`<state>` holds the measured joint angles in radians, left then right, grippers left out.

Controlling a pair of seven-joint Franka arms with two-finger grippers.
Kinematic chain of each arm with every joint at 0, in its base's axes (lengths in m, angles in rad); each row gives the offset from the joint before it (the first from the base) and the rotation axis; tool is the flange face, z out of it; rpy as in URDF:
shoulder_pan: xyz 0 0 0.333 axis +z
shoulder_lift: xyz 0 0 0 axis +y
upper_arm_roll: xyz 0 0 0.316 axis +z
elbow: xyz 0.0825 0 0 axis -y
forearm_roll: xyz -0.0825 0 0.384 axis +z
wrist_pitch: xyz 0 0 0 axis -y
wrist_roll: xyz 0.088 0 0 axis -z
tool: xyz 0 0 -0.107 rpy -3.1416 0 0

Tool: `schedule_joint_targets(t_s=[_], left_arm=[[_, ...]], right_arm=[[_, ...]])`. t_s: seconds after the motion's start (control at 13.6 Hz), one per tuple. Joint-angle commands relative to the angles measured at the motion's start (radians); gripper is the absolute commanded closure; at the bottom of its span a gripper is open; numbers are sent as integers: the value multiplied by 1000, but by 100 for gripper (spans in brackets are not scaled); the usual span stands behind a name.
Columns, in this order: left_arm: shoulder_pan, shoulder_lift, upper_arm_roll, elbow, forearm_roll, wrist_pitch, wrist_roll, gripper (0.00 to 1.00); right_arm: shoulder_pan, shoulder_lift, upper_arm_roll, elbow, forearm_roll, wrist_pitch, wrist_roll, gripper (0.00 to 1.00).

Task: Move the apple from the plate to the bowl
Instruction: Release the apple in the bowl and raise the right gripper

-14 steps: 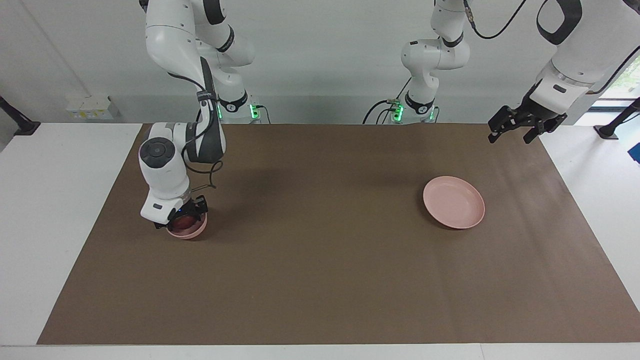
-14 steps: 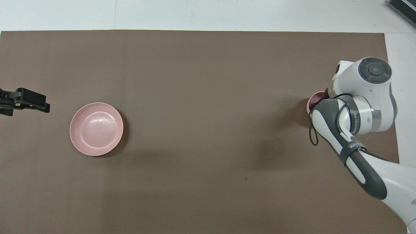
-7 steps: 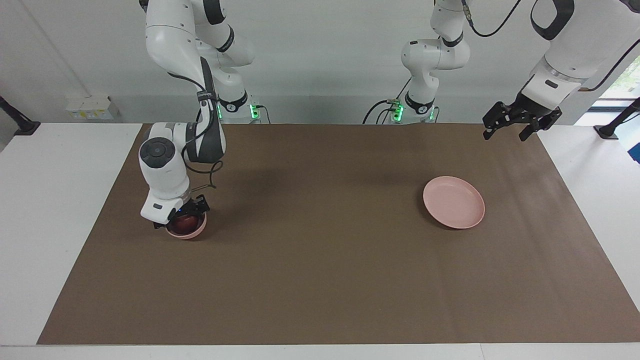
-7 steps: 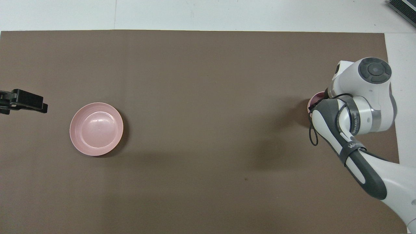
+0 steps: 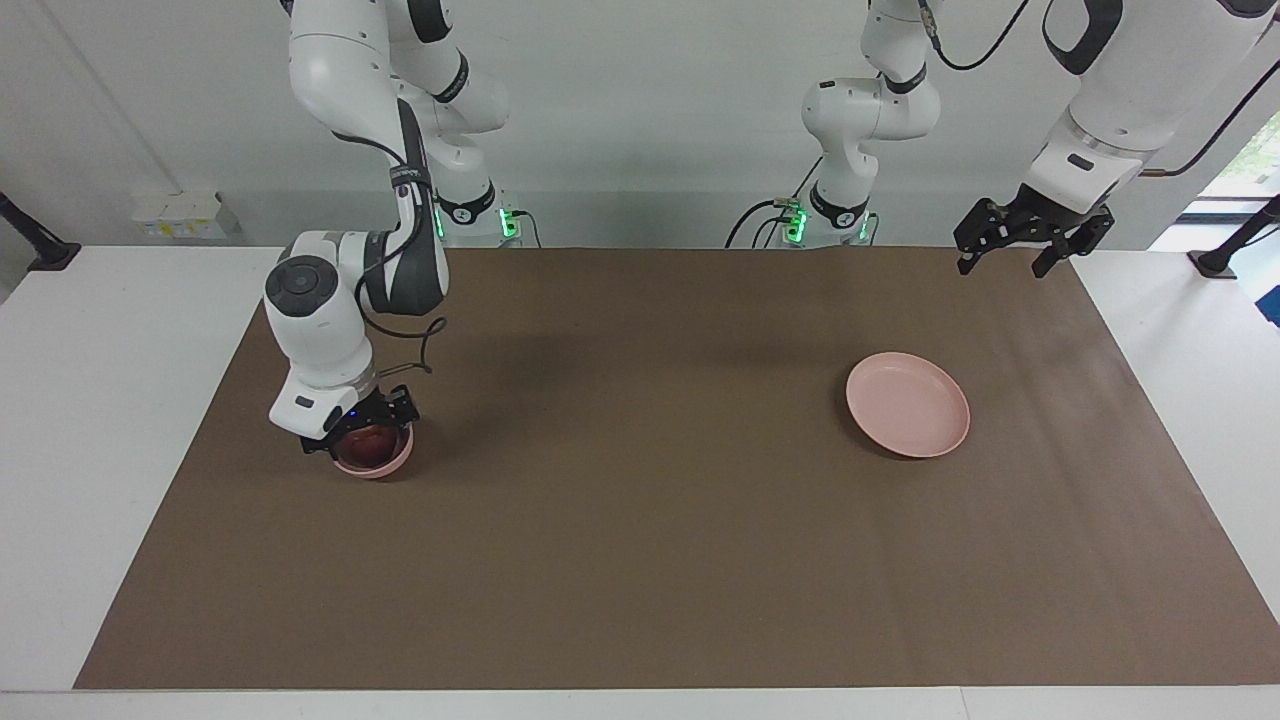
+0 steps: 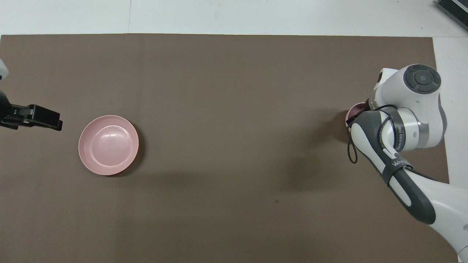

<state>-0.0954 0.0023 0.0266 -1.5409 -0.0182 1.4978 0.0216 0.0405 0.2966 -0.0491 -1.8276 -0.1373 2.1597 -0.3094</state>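
**Apple released into the bowl; right hand starts to lift away**

The wide brown mat covering the white tabletop (image 5: 640, 560) carries only two dishes, well apart. Toward the left arm's end lies the wide, shallow, pale pink plate (image 5: 908, 404), bare of any fruit. Toward the right arm's end sits the small, deep, pale pink bowl (image 5: 374, 462), mostly hidden in the overhead view under the right arm's wrist.

What has changed over the last second: the right hand (image 5: 362, 428), which was pressed low into the bowl and closed around the fruit, has spread its fingers and risen a little, so its wrist now stands higher over the bowl than before. The small, round, dark red apple (image 5: 370, 442) has stayed down inside the bowl. In my judgement the transfer itself is done, and what remains is for the right arm to clear the bowl without nudging it.

The apple rests in the bowl directly beneath the right hand, between and just below the open fingers; whether they touch its skin I cannot tell.

The left hand (image 5: 1018, 238) waits, open and holding nothing, raised over the mat's edge at its own end; it has drifted slightly higher and inward meanwhile.
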Motion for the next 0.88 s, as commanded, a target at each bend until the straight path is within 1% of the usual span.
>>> schedule_joint_targets(t_s=[0.0, 0.15, 0.29, 0.59, 0.74, 0.81], left_arm=[[3, -25, 10, -27, 17, -4, 0, 0], [3, -25, 10, -27, 17, -4, 0, 0], [2, -25, 9, -27, 17, -4, 0, 0], [3, -25, 9, -27, 17, -4, 0, 0], [2, -25, 9, -27, 17, -4, 0, 0], [2, -25, 9, -27, 17, -5, 0, 0]], right_arm=[[1, -69, 18, 14, 27, -88, 108, 0], [-13, -99, 17, 48, 94, -153, 144, 0], [-25, -149, 6, 67, 111, -204, 144, 0], [-57, -305, -3, 80, 111, -349, 168, 0], [-59, -358, -11, 120, 117, -469, 222, 0], [-59, -394, -11, 122, 131, -510, 239, 0]])
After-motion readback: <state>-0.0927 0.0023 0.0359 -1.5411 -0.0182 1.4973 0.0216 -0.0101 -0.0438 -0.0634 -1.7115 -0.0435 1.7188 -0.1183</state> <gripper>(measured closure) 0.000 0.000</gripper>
